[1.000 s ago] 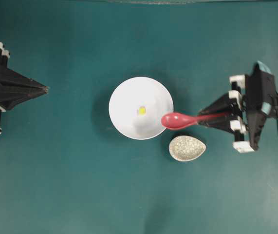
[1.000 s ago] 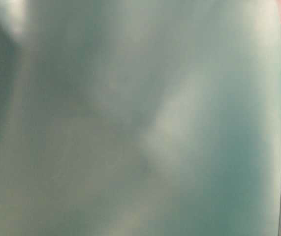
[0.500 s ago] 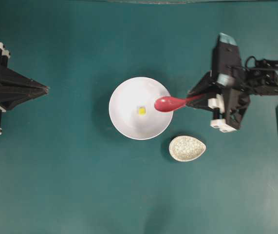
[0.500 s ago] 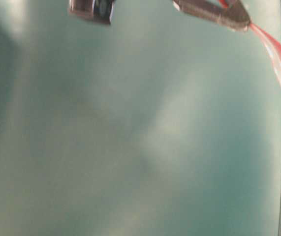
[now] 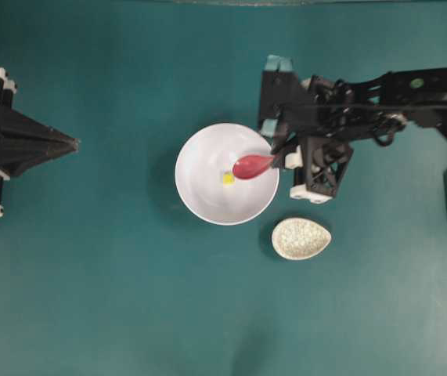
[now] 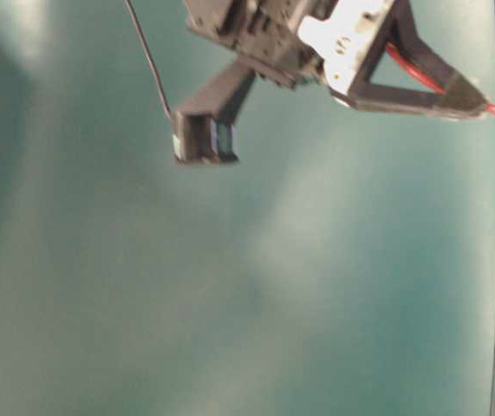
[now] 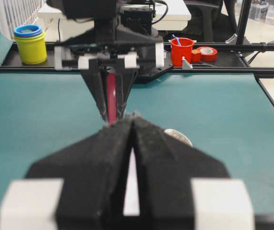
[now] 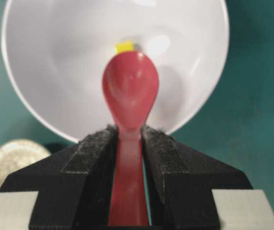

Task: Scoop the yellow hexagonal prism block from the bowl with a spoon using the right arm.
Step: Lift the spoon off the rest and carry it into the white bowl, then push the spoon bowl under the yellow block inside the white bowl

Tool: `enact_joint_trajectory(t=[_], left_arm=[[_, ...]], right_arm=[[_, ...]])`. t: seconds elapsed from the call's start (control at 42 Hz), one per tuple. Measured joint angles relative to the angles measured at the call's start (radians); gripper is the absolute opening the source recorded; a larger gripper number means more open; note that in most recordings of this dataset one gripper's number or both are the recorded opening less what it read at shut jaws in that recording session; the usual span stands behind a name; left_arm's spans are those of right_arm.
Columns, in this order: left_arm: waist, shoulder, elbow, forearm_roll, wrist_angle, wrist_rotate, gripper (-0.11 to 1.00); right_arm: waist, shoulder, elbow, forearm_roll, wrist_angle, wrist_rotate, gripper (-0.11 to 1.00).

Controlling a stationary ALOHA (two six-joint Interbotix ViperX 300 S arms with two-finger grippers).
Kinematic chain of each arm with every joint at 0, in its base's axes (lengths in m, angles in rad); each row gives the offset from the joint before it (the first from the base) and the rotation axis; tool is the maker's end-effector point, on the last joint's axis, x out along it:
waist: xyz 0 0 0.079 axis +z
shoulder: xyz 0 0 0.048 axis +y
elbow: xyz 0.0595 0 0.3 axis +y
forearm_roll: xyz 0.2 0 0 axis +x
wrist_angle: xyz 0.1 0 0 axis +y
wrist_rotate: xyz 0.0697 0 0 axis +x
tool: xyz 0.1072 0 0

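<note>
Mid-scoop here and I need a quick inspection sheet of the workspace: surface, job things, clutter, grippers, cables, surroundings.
Surface: teal table mat, bare where visible.
Job's things: large round white bowl holds tiny yellow block; glossy pink-red spoon has its scoop over the bowl, just beside the block.
Clutter: small speckled beige egg-shaped dish beside the bowl, apart from it.
Grippers: right gripper shut on the spoon's handle; left gripper shut, holding nothing, away from the bowl.
Cables: thin black cable on the right arm.
Surroundings: yellow container, red cup, red tape roll beyond the table.

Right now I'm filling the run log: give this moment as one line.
right gripper: shut on glossy pink-red spoon | scoop over white bowl, beside yellow block | left gripper: shut, idle
</note>
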State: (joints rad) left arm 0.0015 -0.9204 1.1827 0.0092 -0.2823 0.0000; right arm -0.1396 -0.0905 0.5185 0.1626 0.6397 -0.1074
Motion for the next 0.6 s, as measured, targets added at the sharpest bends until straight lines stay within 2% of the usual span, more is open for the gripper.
enact_joint_trajectory(t=[0.595], left_arm=[[0.000, 0.000, 0.000, 0.000, 0.002, 0.000, 0.00]], right_arm=[[0.011, 0.072, -0.017, -0.003, 0.014, -0.002, 0.23]])
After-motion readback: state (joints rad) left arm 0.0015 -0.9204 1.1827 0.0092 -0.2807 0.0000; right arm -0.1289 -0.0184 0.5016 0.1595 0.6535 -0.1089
